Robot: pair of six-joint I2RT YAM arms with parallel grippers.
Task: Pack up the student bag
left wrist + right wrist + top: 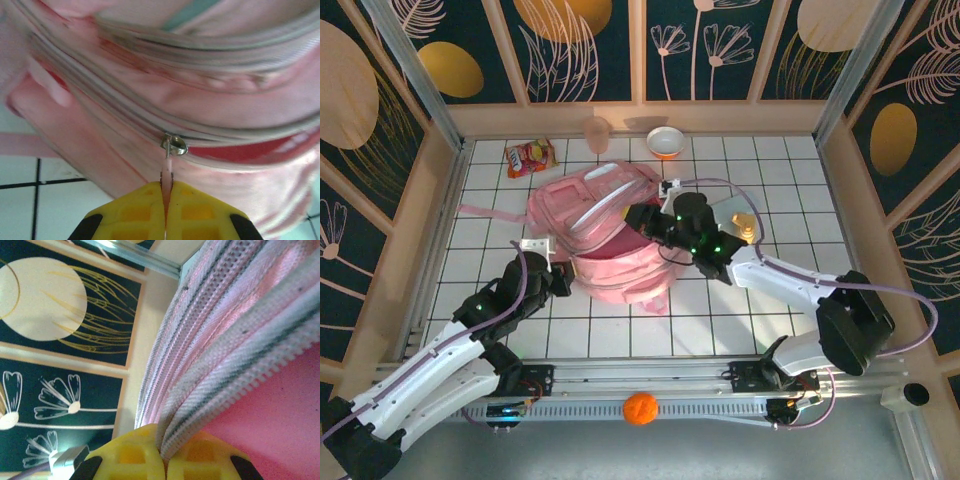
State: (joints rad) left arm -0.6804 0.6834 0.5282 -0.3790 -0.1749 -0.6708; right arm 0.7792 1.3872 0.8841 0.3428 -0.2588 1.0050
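The student bag (610, 235), a big soft pink backpack with white zip trim, lies in the middle of the tiled table. At its lower left edge my left gripper (560, 278) is shut on the bag's pink zip pull. In the left wrist view the yellow fingertips (166, 189) pinch the pull tab (167, 170) just below the metal slider (175, 145). My right gripper (642, 218) reaches over the bag's right side and is shut on its zip-trimmed rim. The right wrist view shows the white zip tape (210, 390) pinched between the yellow fingers (162, 450), with pink lining beside it.
A snack packet (530, 157), a pink cup (598, 133) and a white bowl (666, 141) stand along the back wall. A yellow object (745, 228) sits right of the bag behind the right arm. An orange ball (640, 408) rests on the near rail. Wooden walls enclose the table.
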